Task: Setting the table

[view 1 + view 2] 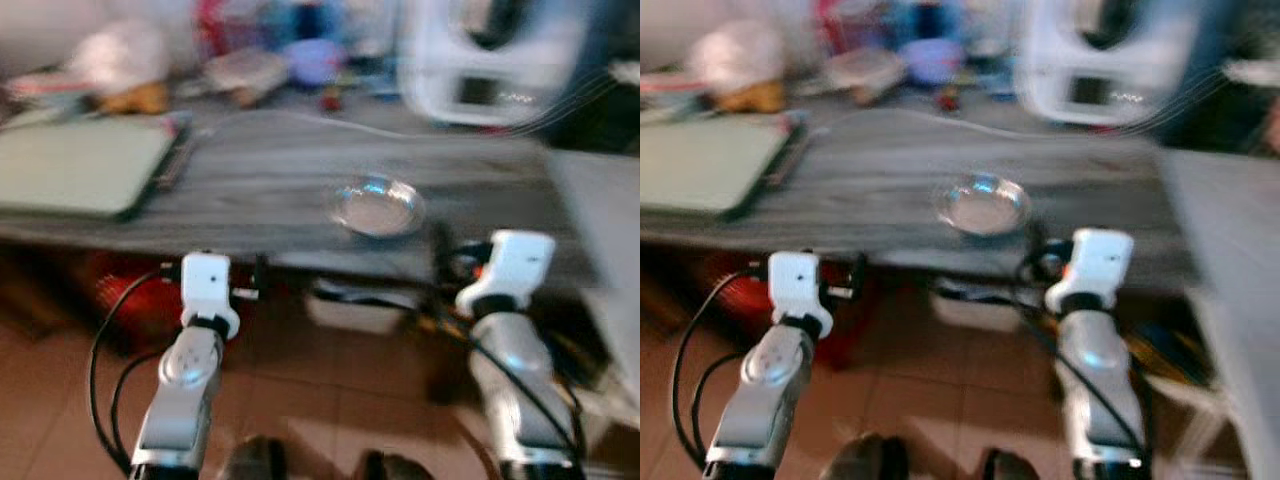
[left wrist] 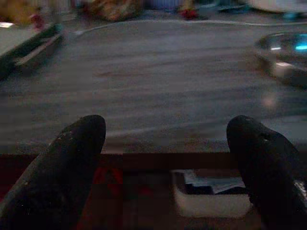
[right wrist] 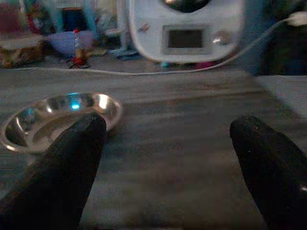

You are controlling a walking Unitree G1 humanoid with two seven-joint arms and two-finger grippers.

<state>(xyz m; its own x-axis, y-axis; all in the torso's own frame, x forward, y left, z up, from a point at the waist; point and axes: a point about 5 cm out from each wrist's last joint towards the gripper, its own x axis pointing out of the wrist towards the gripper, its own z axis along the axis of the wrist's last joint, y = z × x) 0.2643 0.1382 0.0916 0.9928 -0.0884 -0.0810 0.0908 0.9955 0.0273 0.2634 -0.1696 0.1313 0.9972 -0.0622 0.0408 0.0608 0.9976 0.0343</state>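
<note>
Head views are blurred. A grey wood-grain table runs across the scene, with a shiny metal bowl standing upright on it near the front edge, empty so far as the blur allows. Both arms are raised in front of the table edge, level with it. The left gripper sits short of the edge, to the left of the bowl and well apart from it; its two black fingers are spread wide with nothing between them, pointing across the bare table top. The right gripper is just to the right of the bowl and near it; its fingers are likewise spread wide and hold nothing, and one finger overlaps the bowl's rim in the right wrist view, though contact cannot be confirmed. At the back of the table stands a white appliance with a small screen and a white cable trailing along the surface. A flat green board lies at the table's left end. Assorted clutter, including a purple bowl, lines the far edge. A white box sits under the table on a reddish tiled floor
</note>
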